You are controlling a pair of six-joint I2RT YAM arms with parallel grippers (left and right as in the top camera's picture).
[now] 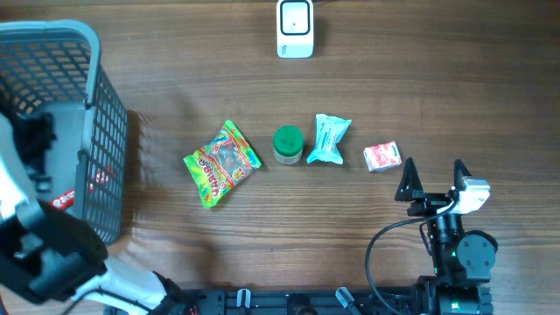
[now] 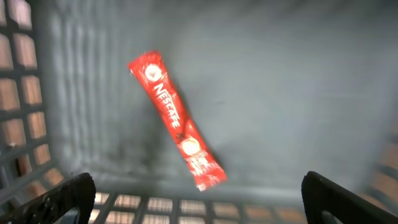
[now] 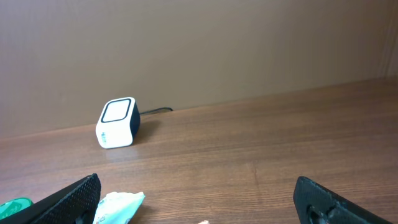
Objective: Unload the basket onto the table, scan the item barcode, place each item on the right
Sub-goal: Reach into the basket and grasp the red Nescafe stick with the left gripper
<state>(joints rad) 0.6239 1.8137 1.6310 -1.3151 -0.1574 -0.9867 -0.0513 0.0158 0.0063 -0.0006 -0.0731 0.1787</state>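
We had both jaws spread; the red packet [image 1: 381, 157] lay nearest our right jaws, well right of the scanner [image 1: 295, 28], its long axis crosswise

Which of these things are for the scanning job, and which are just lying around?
For the job: scanner, candy bag, green-lidded jar, blue packet, red box, basket.
Lying about: nothing; the Nescafe stick, already in the basket, is for the job too.

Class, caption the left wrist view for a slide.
Red Nescafe sachet inside the grey basket, below the open left fingers.
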